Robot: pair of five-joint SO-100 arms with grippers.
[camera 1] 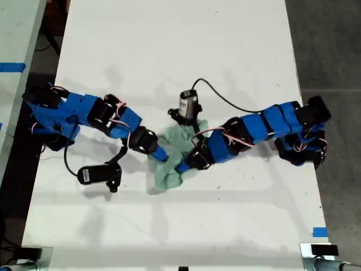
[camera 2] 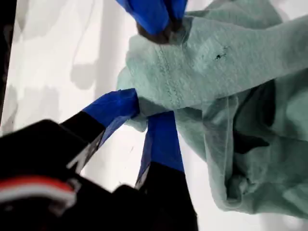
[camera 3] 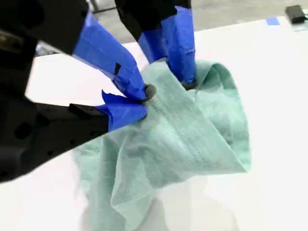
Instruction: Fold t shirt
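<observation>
So the t shirt point(camera 1: 171, 176) is hanging scrunched up in a mint-green bundle pretty much over the middle of the white table point(camera 1: 169, 45), a touch below centre of the exterior view. It isn't flat at all, just bunched with folds everywhere.

Both blue arms come in at it, one from each side of that frame. The one reaching in from the exterior view's right ends in the first gripper point(camera 2: 144, 113), and it's pinched down on a fold at the shirt's edge, right by a stitched hem. The arm from the exterior view's left carries the second gripper point(camera 3: 137, 98), and its taped fingers point(camera 3: 122, 109) are clamped on the fabric too, with cloth draping down from the pinch. The two tips are just beside each other on the same bunch of shirt.

There's also a bit of blue tape point(camera 1: 320, 231) stuck at the lower right of the exterior view.
</observation>
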